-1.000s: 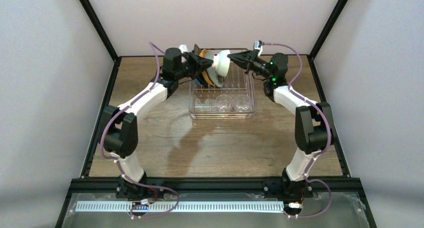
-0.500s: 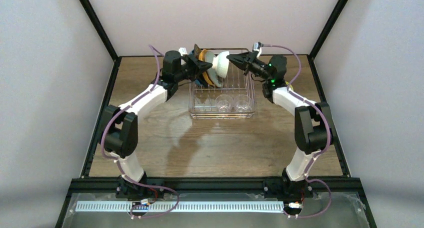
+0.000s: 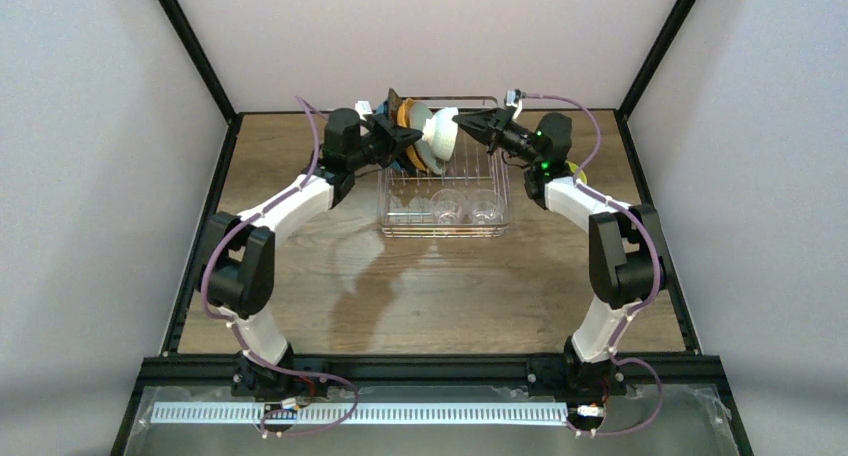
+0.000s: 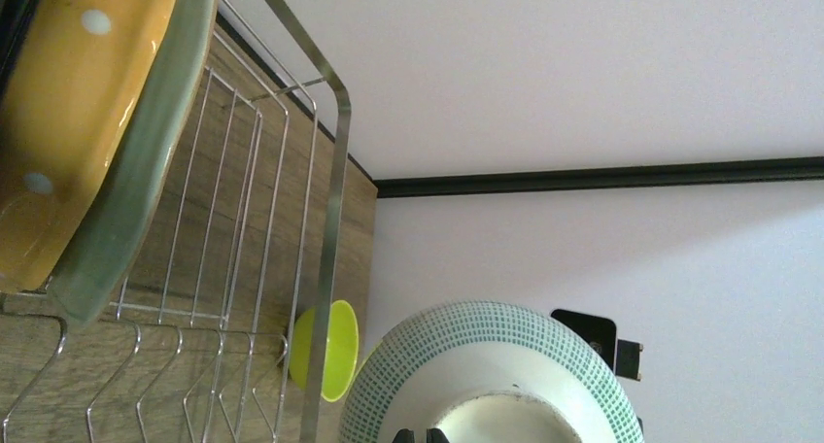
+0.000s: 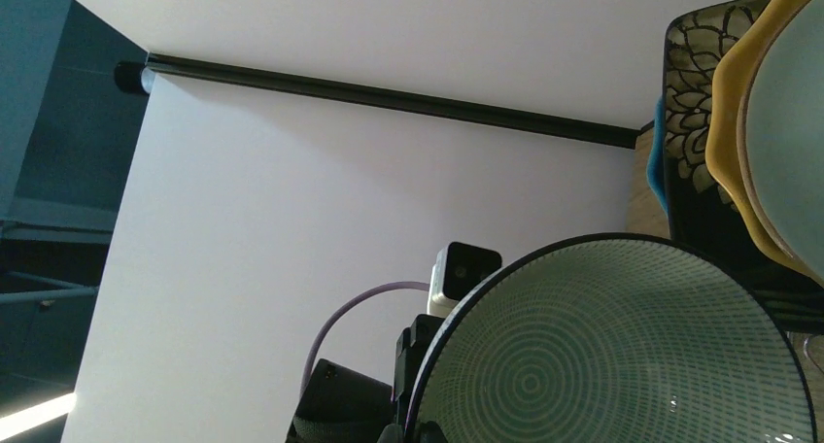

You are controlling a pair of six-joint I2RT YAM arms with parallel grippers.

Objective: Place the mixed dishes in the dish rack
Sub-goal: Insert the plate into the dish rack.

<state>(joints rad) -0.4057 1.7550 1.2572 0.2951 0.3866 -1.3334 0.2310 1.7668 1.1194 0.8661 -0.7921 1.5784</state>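
top external view has the dish rack point(image 3: 445, 191) standing on the wooden surface point(image 3: 300, 266) close to its far edge, about midway between the left and right edges. upright in the rack's far-left corner stand the plates, packed face to face: the blue plate point(image 5: 661, 161), of which only a sliver shows, outermost, then the black square floral plate, the orange white-dotted plate point(image 4: 78, 122) and the pale green plate point(image 4: 126, 205). two clear glass cups point(image 3: 466, 208) sit side by side along the rack's near side. above the rack's far end the mint bowl point(image 3: 441, 129) hangs tipped on its side between the two arms, its green-ringed inside turned to the right wrist camera and its dotted outside and pale foot to the left wrist camera. the right gripper point(image 3: 461, 120) is closed on the bowl's dark rim. the left gripper point(image 3: 417, 136) has its jaws closed right down, the tips lying against the bowl's underside at the edge of the foot; whether they actually pinch the foot i cannot tell. the small yellow-green bowl point(image 4: 326, 351) rests on the surface just outside the rack's right side, toward the far-right corner.
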